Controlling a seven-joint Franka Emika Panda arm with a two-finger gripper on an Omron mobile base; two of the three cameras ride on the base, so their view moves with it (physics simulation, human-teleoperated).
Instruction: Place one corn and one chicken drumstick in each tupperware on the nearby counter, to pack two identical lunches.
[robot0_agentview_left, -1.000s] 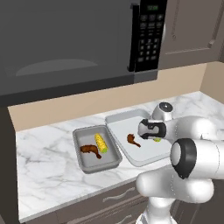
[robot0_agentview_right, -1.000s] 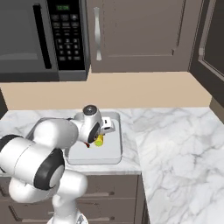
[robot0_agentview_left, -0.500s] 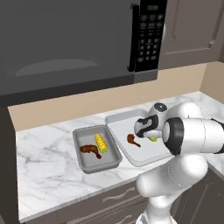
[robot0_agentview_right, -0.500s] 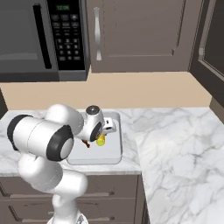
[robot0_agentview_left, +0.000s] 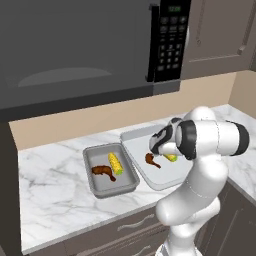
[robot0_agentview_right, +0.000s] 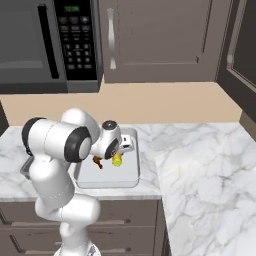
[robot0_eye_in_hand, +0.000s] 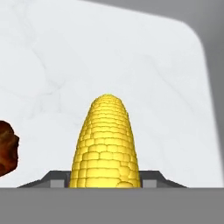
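Corn (robot0_eye_in_hand: 106, 142) sits between the two dark tips of the claw (robot0_eye_in_hand: 106, 180), which pinches the cob near its thick end; the hand view looks along the cob toward its tapered tip, with the pale floor of the larger tupperware (robot0_agentview_left: 165, 175) beneath it. In the left base view the claw (robot0_agentview_left: 167, 154) hangs low over this pale tray, at its right part, and the yellow cob (robot0_agentview_left: 170, 158) shows just under the wrist. A chicken drumstick (robot0_agentview_left: 151, 160) lies in the same tray just left of the cob, apart from it. The smaller grey tupperware (robot0_agentview_left: 96, 188) stands to the left on the white marble worktop (robot0_agentview_left: 45, 195), already holding its own corn (robot0_agentview_left: 115, 163) and drumstick (robot0_agentview_left: 103, 171) side by side.

Judged from this layout, only the release of the cob remains, and that is where trouble could come. The cob is round and smooth, so if the claw lets go while the cob is above the tray floor rather than on it, the cob could roll toward the shallow rim or against the drumstick. Whether the cob already touches the floor cannot be told from these views. A second risk is the drumstick sitting close by: a sideways drift of the hand on the way down or up could nudge it. A third is dragging, since a cob stuck to one pad could be lifted and tipped out as the arm rises.
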